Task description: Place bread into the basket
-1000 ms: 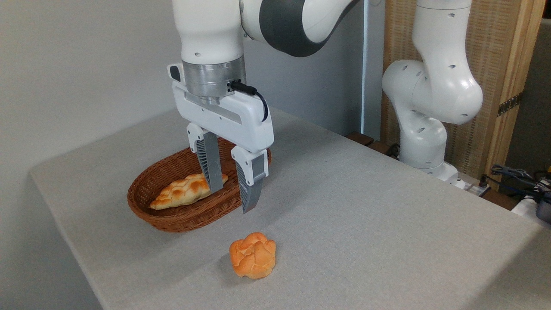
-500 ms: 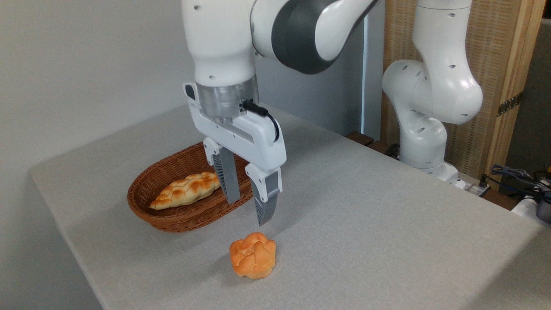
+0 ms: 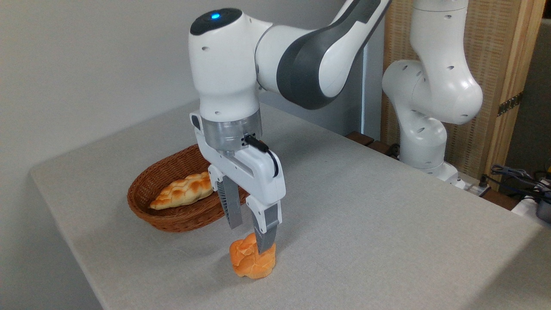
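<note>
A white robot arm reaches down over a grey desk [image 3: 366, 206], its pincer [image 3: 249, 239] pointing straight at the surface. The two grey fingers stand apart, so the pincer is open and grips nothing. The nearer finger [image 3: 265, 234] overlaps the top of the bread [image 3: 249, 263] from the camera's angle; whether it touches the bun cannot be told. The farther finger [image 3: 231, 211] ends just above and behind the bun, to its left.

The bread is a small round orange-golden bun with a lumpy, knotted top. It sits on the desk near the front edge, directly under the pincer, outside the basket [image 3: 172, 215].

The basket is an oval, shallow, reddish-brown wicker one. It lies on the desk behind and to the left of the bun, near it but apart. Inside it rests a long, pale braided loaf [image 3: 183, 194] with browned bumps, lying lengthwise along the basket floor. The pincer's white body hides the basket's right end.

Above the pincer, the wrist [image 3: 230, 133] is a silver ring under a white housing topped with a small blue light. A black cable [image 3: 267, 153] loops from the wrist to the pincer body.

At the right, the arm's white base column [image 3: 424, 142] stands beyond the desk's far edge, in front of a woven panel in a wooden frame [image 3: 495, 64]. Some cables [image 3: 516, 174] lie at the far right edge
</note>
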